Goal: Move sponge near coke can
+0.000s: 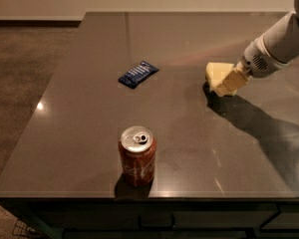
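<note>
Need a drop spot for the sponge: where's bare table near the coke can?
Bare table right of the coke can, and left of it to the edge. Also open between can and blue packet. Crowded only far right, where the gripper meets the sponge.

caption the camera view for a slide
Gripper at the sponge, apart from the upright coke can near the table's front edge.
</note>
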Robot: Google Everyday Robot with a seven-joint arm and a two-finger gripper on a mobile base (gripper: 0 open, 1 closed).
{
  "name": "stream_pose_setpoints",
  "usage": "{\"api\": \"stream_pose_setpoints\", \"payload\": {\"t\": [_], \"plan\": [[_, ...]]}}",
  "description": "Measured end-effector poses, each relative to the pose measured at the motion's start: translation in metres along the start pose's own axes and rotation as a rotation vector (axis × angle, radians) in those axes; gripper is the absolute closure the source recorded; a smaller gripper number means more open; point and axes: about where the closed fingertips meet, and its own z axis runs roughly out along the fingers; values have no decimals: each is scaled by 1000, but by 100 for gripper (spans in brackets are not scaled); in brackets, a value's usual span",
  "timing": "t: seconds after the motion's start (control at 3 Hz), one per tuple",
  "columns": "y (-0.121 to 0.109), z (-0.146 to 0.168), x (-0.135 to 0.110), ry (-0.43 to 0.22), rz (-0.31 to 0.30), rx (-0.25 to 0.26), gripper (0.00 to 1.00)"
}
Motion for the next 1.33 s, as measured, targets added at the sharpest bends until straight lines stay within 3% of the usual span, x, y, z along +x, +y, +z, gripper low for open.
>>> {"api": "stream_pose_setpoints", "payload": {"t": [1.0, 1.33], "plan": [[80, -16, -29, -24, -315, -185, 100], [99, -17, -29, -12, -369, -209, 100]]}}
